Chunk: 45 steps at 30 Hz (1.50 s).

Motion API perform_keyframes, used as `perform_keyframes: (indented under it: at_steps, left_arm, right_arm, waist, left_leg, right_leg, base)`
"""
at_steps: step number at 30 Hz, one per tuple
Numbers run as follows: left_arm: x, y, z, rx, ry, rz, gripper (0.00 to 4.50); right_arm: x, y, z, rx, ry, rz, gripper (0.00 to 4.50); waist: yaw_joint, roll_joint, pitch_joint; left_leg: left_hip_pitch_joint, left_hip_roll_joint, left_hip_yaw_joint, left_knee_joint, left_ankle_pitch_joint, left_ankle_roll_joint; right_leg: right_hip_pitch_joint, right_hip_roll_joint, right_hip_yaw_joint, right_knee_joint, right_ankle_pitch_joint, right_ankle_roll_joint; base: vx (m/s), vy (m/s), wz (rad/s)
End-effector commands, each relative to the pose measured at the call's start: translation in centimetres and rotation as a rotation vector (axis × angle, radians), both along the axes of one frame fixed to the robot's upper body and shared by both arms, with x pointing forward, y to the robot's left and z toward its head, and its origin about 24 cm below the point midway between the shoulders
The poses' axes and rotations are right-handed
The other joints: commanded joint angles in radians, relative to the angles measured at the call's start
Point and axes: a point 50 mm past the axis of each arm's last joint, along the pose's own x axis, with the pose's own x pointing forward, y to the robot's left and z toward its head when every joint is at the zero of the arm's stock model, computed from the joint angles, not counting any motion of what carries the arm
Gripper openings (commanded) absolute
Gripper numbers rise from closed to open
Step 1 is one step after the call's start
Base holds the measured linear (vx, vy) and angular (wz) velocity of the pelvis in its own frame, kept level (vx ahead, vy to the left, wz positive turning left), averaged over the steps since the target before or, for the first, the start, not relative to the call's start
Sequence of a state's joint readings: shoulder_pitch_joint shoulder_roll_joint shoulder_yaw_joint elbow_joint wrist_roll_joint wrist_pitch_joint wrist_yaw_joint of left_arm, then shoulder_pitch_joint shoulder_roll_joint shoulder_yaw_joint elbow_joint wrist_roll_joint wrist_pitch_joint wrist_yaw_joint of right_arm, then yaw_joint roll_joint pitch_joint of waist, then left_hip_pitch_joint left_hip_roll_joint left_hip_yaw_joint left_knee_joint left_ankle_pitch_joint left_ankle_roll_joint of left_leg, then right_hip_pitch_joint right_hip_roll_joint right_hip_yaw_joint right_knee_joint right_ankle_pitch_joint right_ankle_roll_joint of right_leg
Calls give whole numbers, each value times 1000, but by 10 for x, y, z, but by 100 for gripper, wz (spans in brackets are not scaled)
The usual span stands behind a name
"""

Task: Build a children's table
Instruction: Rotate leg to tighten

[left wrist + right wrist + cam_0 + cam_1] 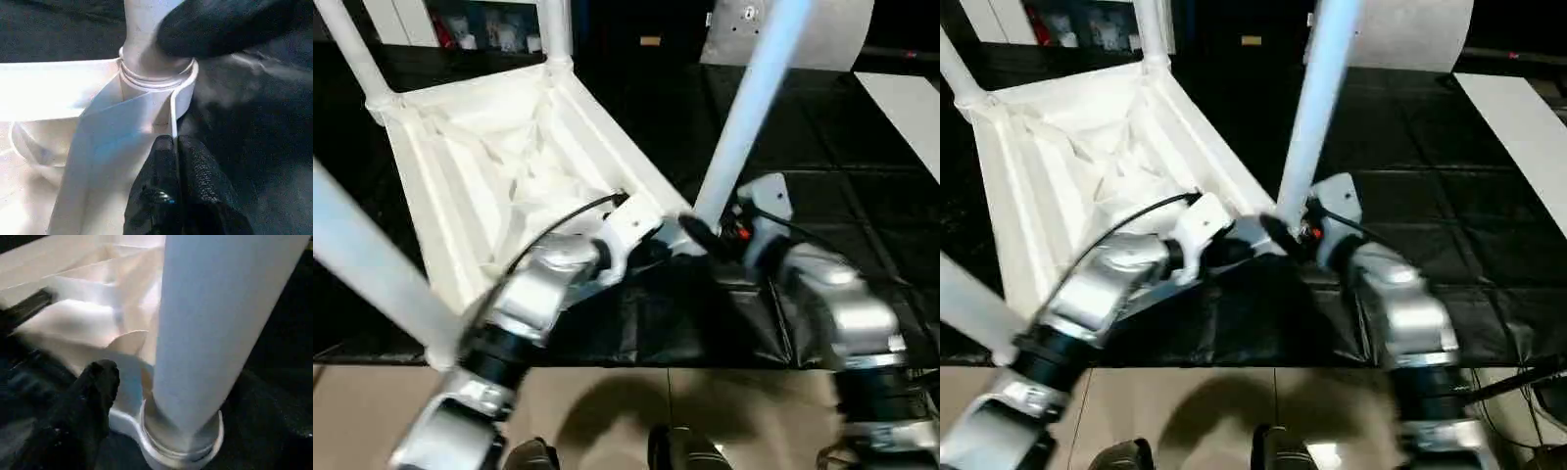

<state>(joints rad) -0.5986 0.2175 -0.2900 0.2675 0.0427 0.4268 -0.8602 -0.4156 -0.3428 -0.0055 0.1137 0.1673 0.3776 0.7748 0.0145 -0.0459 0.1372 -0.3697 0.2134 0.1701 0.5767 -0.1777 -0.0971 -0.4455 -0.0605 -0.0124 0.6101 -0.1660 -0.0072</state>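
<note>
White tabletop [499, 166] lies upside down on the black sheet [822, 147], four legs [744, 108] standing in its corner sockets. Left gripper [173, 161] pinches the near-right rim; right gripper [700, 235] sits at that leg's base, its fingers spread half open.

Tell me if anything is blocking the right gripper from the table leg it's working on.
Nothing visible is in the way. The right gripper is already at the base of the leg, where it enters the corner socket of the upside-down tabletop.
</note>
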Motion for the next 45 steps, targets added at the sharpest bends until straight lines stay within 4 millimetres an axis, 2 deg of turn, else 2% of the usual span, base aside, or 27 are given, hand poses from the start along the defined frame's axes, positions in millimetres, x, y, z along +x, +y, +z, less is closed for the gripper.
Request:
perform_keyframes:
  at_steps: [1,2,4,6,7,8,11,12,13,16,23,27,28,32,33,36,38,40,42,45]
  left_arm:
    - [-5,-2,0,27,-1,-133,0]
    - [-5,1,-1,39,0,-152,0]
    - [-6,10,-2,81,8,-231,0]
    - [-8,13,-2,94,12,-275,0]
    - [-14,18,-1,116,27,-383,0]
    - [-14,18,-1,116,27,-383,0]
    - [-22,26,2,153,62,-533,0]
    - [-22,26,2,163,59,-550,0]
    - [-22,27,2,168,59,-559,0]
    - [-22,28,3,188,60,-610,0]
    - [-24,29,7,200,64,-688,0]
    - [-24,30,6,205,66,-692,0]
    - [-23,31,6,207,66,-686,0]
    - [-21,34,5,200,76,-652,0]
    - [-19,35,5,181,82,-619,0]
    - [-18,35,5,151,86,-578,0]
    - [-15,32,7,117,79,-509,0]
    - [-14,25,6,71,81,-419,0]
    - [-14,18,4,41,85,-354,0]
    - [-11,4,2,-2,75,-255,0]
  right_arm:
    - [-6,-2,3,-24,6,150,406]
    - [-7,-4,4,-33,11,175,410]
    - [-10,-10,6,-58,37,270,445]
    - [-12,-12,5,-67,61,315,448]
    - [-18,-15,4,-102,100,425,448]
    - [-18,-15,4,-102,100,425,448]
    - [-27,-17,3,-117,159,587,448]
    - [-27,-17,3,-115,165,607,420]
    - [-27,-17,3,-113,169,618,413]
    - [-27,-16,3,-99,198,677,394]
    - [-23,-8,2,-74,213,745,328]
    - [-25,-5,1,-55,240,775,320]
    - [-26,-4,1,-51,246,781,288]
    - [-28,-3,0,-25,255,787,277]
    - [-30,-1,0,10,262,779,255]
    - [-33,3,-1,60,263,755,235]
    - [-36,7,-2,107,270,723,227]
    - [-37,16,-9,123,256,614,224]
    - [-36,22,-16,112,245,493,221]
    - [-32,34,-24,133,247,294,213]
  waist:
    - [7,-7,-83]
    - [7,-7,-83]
    - [17,-4,-79]
    - [19,-4,-78]
    - [22,-5,-78]
    - [22,-5,-78]
    - [28,-3,-78]
    - [30,-3,-79]
    - [32,-6,-79]
    - [40,-6,-79]
    - [42,-7,-80]
    - [42,-4,-78]
    - [42,-5,-78]
    - [43,-3,-77]
    - [43,-1,-77]
    - [44,-2,-77]
    - [45,-1,-76]
    - [43,0,-74]
    - [41,-3,-71]
    - [25,-8,-65]
  left_leg:
    - [2,-4,17,-46,-101,124]
    - [2,-4,17,-46,-101,124]
    - [7,0,16,-48,-129,116]
    - [8,2,16,-50,-147,100]
    - [12,4,16,-50,-154,96]
    - [12,4,16,-50,-154,96]
    - [11,6,16,-50,-144,97]
    - [10,6,17,-49,-139,100]
    - [11,6,17,-49,-133,103]
    - [10,7,18,-48,-120,104]
    - [7,5,17,-48,-109,93]
    - [6,7,17,-49,-117,92]
    - [7,7,17,-49,-118,91]
    - [8,7,17,-50,-131,84]
    - [8,7,16,-51,-136,79]
    - [8,6,16,-52,-130,73]
    - [7,6,15,-53,-140,64]
    - [7,5,14,-55,-162,52]
    - [7,4,12,-59,-183,31]
    - [1,-2,7,-64,-218,6]
  right_leg:
    - [81,-38,28,-60,-59,-256]
    - [81,-38,28,-60,-59,-256]
    - [75,-40,27,-64,-125,-248]
    - [74,-42,27,-67,-164,-243]
    - [70,-42,27,-67,-176,-242]
    - [70,-42,27,-67,-176,-242]
    - [69,-44,27,-61,-154,-255]
    - [69,-44,27,-59,-141,-261]
    - [69,-44,26,-59,-137,-265]
    - [69,-45,26,-56,-128,-271]
    - [73,-47,24,-53,-123,-271]
    - [72,-47,24,-54,-126,-273]
    - [72,-46,24,-55,-128,-272]
    - [72,-46,24,-57,-143,-271]
    - [71,-47,24,-58,-153,-269]
    - [72,-46,25,-58,-151,-266]
    - [71,-46,25,-61,-169,-261]
    - [70,-48,25,-67,-213,-250]
    - [67,-48,24,-74,-287,-221]
    - [65,-47,21,-87,-419,-160]
  base:
    - [0,0,0]
    - [0,0,0]
    - [0,0,0]
    - [0,0,0]
    - [0,0,0]
    - [0,0,0]
    - [0,0,0]
    - [0,0,0]
    - [0,0,0]
    - [0,0,0]
    - [0,0,0]
    - [0,0,0]
    - [0,0,0]
    - [0,0,0]
    - [0,0,0]
    - [0,0,0]
    - [0,0,0]
    - [0,0,0]
    - [0,0,0]
    - [0,0,0]
